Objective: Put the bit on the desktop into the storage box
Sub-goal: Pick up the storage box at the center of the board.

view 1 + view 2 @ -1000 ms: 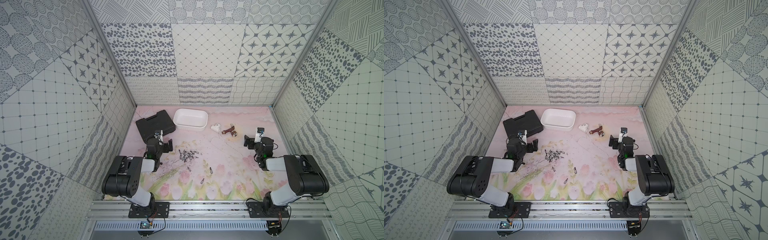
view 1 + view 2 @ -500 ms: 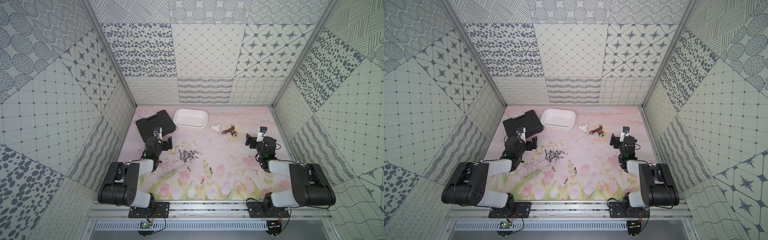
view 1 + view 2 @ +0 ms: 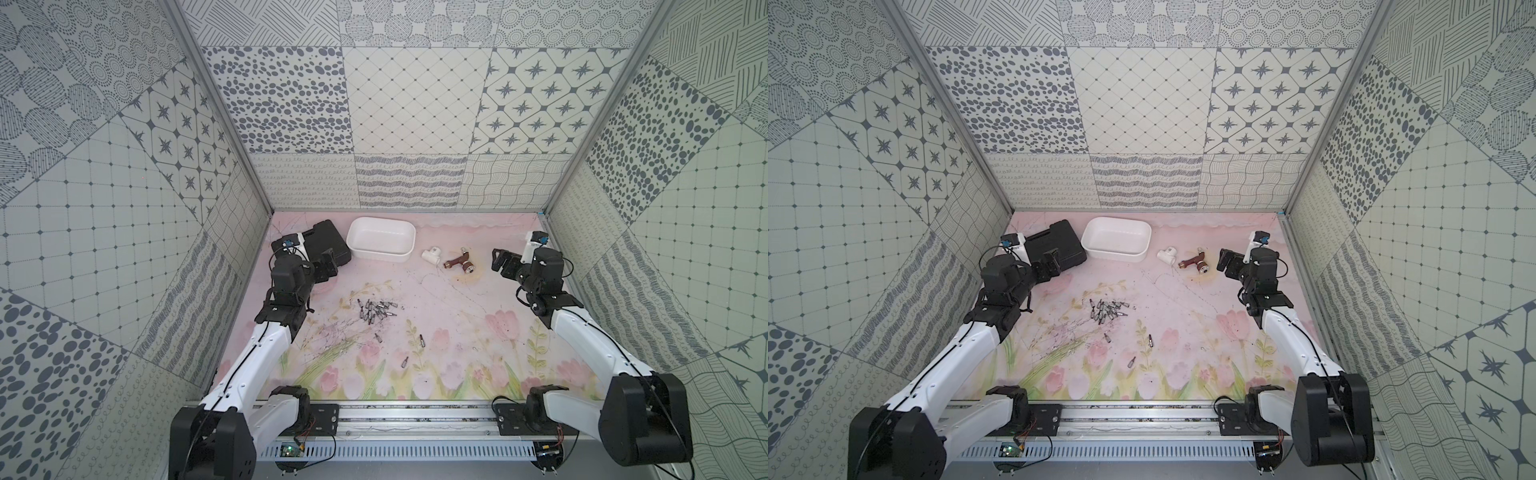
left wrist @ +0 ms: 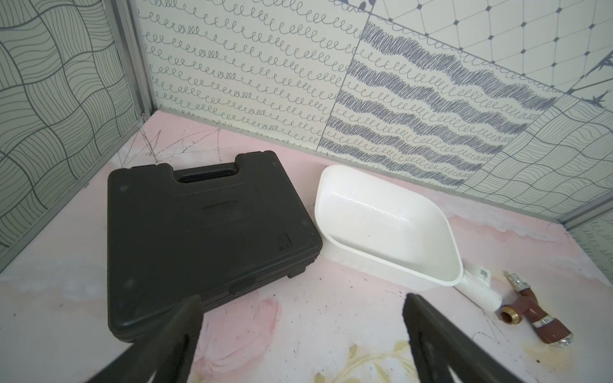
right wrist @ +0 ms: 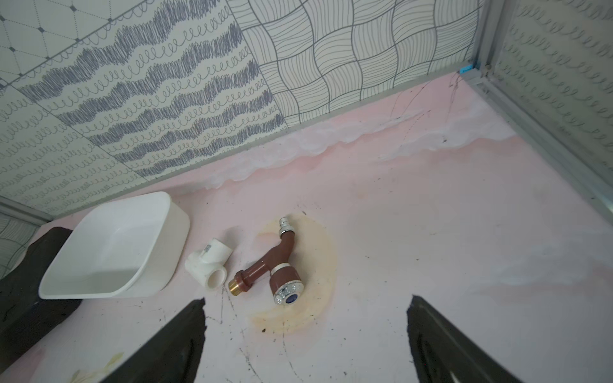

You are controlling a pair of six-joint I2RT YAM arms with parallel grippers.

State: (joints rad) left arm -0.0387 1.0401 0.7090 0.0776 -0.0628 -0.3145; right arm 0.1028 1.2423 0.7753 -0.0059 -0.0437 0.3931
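A heap of small metal screwdriver bits (image 3: 376,311) is seen near the middle of the desktop (image 3: 457,316), and three loose bits (image 3: 421,340) are scattered between the heap and the robot's base rail. All of these are lying flat on the tulip print, well apart from the storage box (image 3: 380,254). The box is set upright at the far edge of the desktop, close to the back wall, and its white inside is shown in the left wrist view.

A black tool case (image 3: 328,239) is laid closed just beside the box, on the left arm's side. On the box's other side a white plastic pipe fitting (image 3: 432,254) is placed, and just beside that a brown tap (image 3: 457,264) with a brass thread is lying on a yellowish stain (image 5: 318,265).

The left gripper (image 4: 302,298) is held near the tool case's near edge, and its jaws are spread wide with nothing between them. The right gripper (image 5: 307,300) is held near the tap, on the side away from the box. Its jaws are likewise spread wide, and only bare desktop is seen between them. Neither gripper is touching a bit.
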